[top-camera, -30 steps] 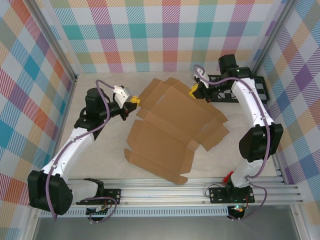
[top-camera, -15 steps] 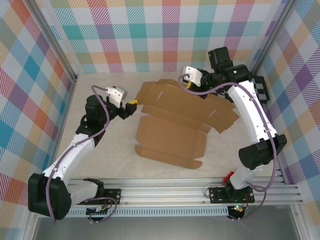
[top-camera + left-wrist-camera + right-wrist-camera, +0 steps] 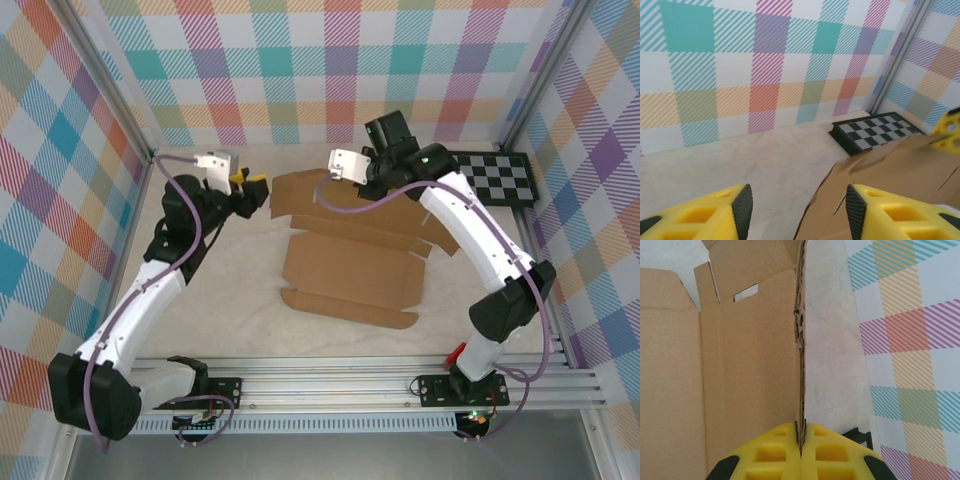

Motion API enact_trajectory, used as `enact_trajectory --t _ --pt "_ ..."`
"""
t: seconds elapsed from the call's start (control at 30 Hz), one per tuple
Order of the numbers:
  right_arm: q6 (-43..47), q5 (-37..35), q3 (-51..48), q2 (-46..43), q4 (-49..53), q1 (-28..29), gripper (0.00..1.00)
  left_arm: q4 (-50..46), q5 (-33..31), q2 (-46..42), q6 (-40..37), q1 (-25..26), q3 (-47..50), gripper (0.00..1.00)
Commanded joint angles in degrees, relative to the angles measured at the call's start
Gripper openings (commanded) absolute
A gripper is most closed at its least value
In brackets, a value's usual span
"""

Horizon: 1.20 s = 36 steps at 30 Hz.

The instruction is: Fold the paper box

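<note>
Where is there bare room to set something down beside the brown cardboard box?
Free: beige table near left, between the left arm and the brown cardboard paper box; the strip before the aluminium rail. Crowded: the box's far edge, with the right gripper pinching it, the left gripper open.

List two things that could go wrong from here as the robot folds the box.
1. The right jaws pinch only the thin edge of the plain brown cardboard sheet; it may slip out or tear there.
2. The left jaws stand open near the sheet's left edge, gripping nothing, so the sheet could slide when pulled.
</note>
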State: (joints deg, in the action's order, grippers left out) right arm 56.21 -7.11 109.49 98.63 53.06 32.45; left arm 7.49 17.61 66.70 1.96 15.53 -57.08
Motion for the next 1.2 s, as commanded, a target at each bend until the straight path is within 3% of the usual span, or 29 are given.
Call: enact_trajectory --t 0.0,0.1,0.2,0.33,0.53,0.63,0.8,0.97,1.17 --pt "-0.72 -5.94 -2.40 2.28 -6.36 0.54 0.00 -2.78 1.69 2.62 0.40 2.69 -2.83 0.54" --pt "2.52 -14.18 -12.73 0.49 -21.76 2.29 0.00 -2.56 -0.64 4.00 0.80 2.93 -2.70 0.54" --pt "7.42 -15.50 -24.47 -2.39 -36.81 3.24 0.00 -6.83 1.29 6.47 3.04 3.01 -4.71 0.48" --pt "10.02 -15.15 -32.91 -4.62 -46.80 3.59 0.00 -11.10 0.55 9.62 12.43 3.23 -6.10 0.41" --pt "10.56 -17.40 -37.39 -5.15 -52.08 4.37 0.00 -15.04 0.72 17.27 22.04 7.96 -10.43 0.41" --pt "10.68 -17.86 -38.71 -5.31 -53.01 4.77 0.00 -19.35 -2.95 20.20 24.10 10.83 -15.93 0.53" --pt "13.94 -19.51 -43.39 -6.27 -60.72 6.00 0.00 -29.84 -9.38 25.08 28.82 11.19 -26.38 0.63" --pt "15.49 -20.64 -47.02 -6.36 -67.34 7.18 0.00 -34.18 -7.85 31.37 30.57 11.28 -33.40 0.60" --pt "13.39 -20.81 -48.47 -6.57 -67.98 7.50 0.00 -36.18 -9.90 31.12 33.55 11.36 -31.20 0.62"
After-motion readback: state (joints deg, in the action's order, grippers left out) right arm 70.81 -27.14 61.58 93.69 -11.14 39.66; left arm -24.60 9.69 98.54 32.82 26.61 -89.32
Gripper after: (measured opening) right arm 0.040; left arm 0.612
